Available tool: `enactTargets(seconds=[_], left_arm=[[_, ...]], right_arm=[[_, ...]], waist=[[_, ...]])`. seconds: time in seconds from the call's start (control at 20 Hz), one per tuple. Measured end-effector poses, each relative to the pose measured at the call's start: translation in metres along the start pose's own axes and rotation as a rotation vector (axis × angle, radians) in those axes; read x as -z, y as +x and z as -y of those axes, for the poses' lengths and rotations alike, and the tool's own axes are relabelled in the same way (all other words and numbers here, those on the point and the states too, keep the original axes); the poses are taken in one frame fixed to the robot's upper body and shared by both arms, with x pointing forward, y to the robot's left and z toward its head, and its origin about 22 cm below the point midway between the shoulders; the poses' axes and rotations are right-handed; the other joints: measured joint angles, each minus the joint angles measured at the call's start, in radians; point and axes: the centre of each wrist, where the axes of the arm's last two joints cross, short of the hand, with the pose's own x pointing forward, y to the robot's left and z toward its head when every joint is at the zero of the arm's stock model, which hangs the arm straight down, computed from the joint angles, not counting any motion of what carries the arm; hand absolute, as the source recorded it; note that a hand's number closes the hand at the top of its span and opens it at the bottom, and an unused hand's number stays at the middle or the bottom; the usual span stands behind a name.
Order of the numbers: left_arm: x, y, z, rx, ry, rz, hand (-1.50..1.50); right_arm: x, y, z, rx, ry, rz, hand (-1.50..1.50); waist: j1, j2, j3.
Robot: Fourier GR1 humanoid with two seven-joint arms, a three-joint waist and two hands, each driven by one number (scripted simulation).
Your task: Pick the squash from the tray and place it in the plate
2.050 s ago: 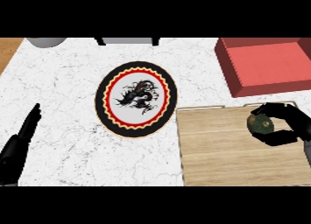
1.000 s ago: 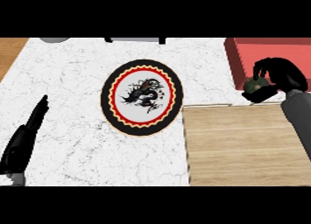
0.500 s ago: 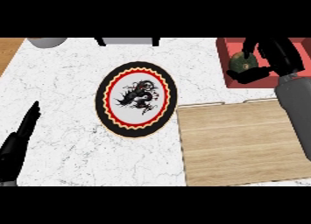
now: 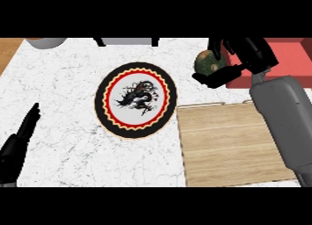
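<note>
My right hand (image 4: 239, 59) curling round squash (image 4: 205, 61), holding it above counter, plate (image 4: 136, 99) lying down-left of hand. Left hand (image 4: 15, 147) resting open.

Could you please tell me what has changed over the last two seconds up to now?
The right hand, curled round the squash, lifted it off the wooden tray and carried it away, then left toward the plate. The plate, the tray and the open left hand stayed as they were.

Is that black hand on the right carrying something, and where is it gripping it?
Yes: the right hand is curled round the green squash, gripping its right side. The left hand holds nothing.
</note>
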Motion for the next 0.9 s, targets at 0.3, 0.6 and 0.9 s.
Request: enactTargets(seconds=[0.3, 0.6, 0.9], left_arm=[[0.005, -0.003, 0.005, 0.002, -0.008, 0.003, 0.00], [0.004, -0.005, 0.003, 0.003, -0.012, 0.010, 0.00], [0.009, 0.003, 0.004, 0.003, -0.028, 0.026, 0.00]], right_arm=[[0.029, 0.062, -0.031, 0.068, 0.040, 0.006, 1.50], [0.052, 0.098, -0.074, 0.082, 0.130, -0.045, 1.50], [0.061, 0.099, -0.118, 0.059, 0.227, -0.092, 1.50]], waist=[[0.006, 0.003, 0.000], [0.019, 0.006, 0.000], [0.040, 0.012, 0.000]])
